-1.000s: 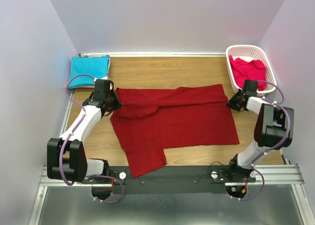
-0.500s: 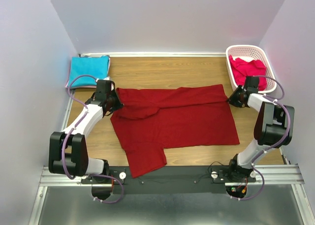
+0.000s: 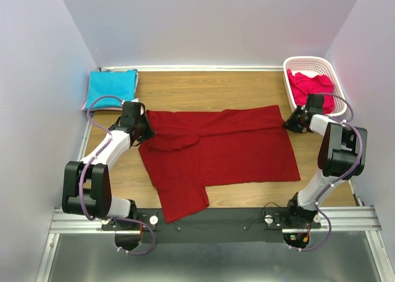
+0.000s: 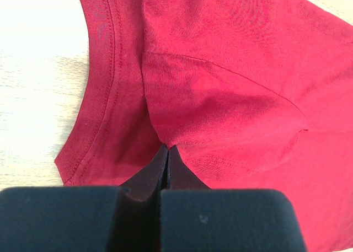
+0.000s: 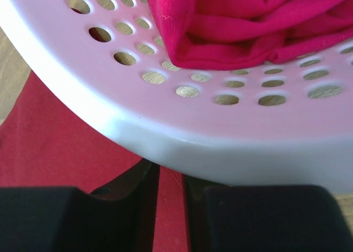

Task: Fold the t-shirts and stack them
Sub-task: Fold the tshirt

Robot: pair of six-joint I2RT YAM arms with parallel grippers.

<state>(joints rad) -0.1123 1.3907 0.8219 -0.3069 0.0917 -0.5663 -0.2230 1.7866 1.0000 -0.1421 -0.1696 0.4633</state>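
Observation:
The dark red t-shirt (image 3: pixel 228 149) lies spread across the middle of the table, its left shoulder folded over. My left gripper (image 3: pixel 147 131) sits at that upper left corner, shut on a pinched fold of the dark red t-shirt (image 4: pixel 220 70) beside the collar. My right gripper (image 3: pixel 289 125) is low at the shirt's upper right corner; its jaws stand slightly apart over flat dark red cloth (image 5: pixel 49 136), with the tips hidden under the basket's rim. A folded turquoise t-shirt (image 3: pixel 111 87) lies at the back left. A pinkish-red t-shirt (image 3: pixel 311 87) is bunched in the basket.
The white latticed basket (image 3: pixel 307 60) stands at the back right, its rim (image 5: pixel 165 136) right over my right gripper's fingers. White walls close in the table on three sides. Bare wood shows behind the dark red shirt.
My right gripper's jaws have parted and it has edged back toward the basket. My left gripper has sunk slightly beside the collar, still pinching cloth.

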